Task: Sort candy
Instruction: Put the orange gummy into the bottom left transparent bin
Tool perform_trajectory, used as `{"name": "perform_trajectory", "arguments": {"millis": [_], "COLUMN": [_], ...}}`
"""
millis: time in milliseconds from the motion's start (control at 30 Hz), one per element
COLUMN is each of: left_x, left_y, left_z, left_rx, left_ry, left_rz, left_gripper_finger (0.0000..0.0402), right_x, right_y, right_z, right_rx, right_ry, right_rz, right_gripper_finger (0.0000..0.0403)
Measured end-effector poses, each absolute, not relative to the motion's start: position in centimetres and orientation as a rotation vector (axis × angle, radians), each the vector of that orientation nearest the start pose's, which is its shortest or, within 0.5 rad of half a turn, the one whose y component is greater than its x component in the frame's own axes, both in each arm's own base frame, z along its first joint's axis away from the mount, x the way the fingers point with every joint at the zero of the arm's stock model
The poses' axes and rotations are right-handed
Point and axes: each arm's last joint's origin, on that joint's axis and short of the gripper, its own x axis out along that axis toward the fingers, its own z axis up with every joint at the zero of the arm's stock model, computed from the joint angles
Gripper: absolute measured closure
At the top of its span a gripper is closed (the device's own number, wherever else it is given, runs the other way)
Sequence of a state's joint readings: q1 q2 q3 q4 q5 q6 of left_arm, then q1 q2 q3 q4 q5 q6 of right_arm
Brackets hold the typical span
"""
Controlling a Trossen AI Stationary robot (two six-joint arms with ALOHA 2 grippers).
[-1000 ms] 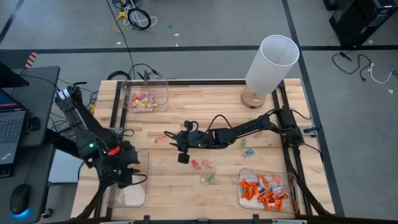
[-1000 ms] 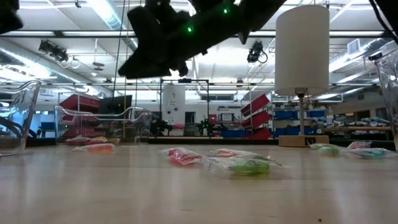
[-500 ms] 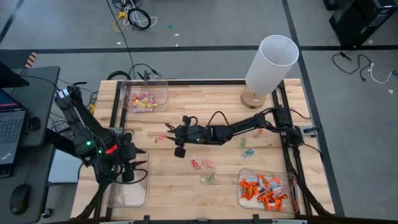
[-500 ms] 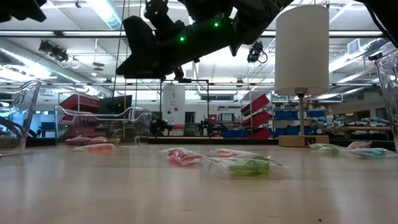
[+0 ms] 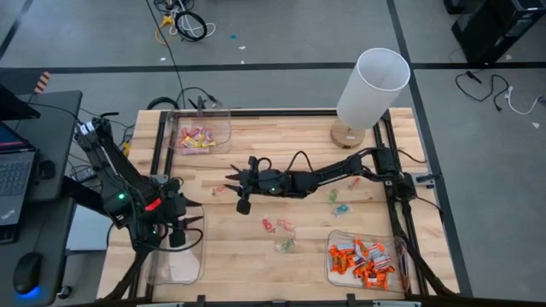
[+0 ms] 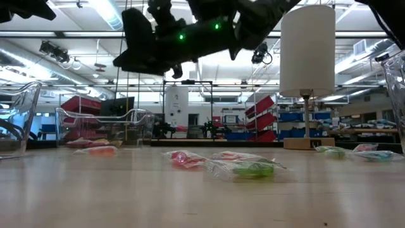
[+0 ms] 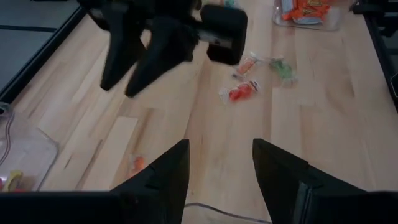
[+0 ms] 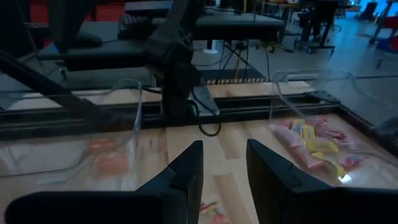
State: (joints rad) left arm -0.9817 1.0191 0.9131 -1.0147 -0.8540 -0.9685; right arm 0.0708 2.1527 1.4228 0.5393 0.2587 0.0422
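High view: right hand [image 5: 236, 189] outstretched, fingers apart.

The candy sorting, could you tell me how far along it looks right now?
Partly done: orange candy fills one bin and pink-yellow candy another. Both the left gripper and right gripper are open and empty. Loose candy on the table is left.

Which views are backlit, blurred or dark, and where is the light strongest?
Low view: the right pincer is a backlit silhouette under bright ceiling strip lights; the nearest wooden tabletop is out of focus. Right wrist view: dim and bluish, and the clear plastic bin of pink and yellow candy looks soft. High view: evenly lit.
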Motion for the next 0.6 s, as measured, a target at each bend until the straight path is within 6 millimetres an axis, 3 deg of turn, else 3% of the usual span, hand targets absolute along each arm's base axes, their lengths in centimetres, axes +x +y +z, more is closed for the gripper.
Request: {"name": "perform_trajectory", "arguments": {"millis": [300,600], "left_x": [11.2,11.3], "left_y": [-12.9,-12.8], "left_z": [28.4,28.4], "left_rx": [-0.039,-0.016], "left_ry": [0.623,0.616], "left_rz": [0.216,0.217], "left_gripper_finger": [0.0224,0.0224], "right_x": [49.6,52.5], "right_y": [2.8,2.6], "right_z": [14.5,10.5], "right_rx": [0.082,0.102], "right_ry": [0.125,0.213], "right_rz": [-0.176,-0.189], "right_gripper_finger": [0.0295,0.0295]}}
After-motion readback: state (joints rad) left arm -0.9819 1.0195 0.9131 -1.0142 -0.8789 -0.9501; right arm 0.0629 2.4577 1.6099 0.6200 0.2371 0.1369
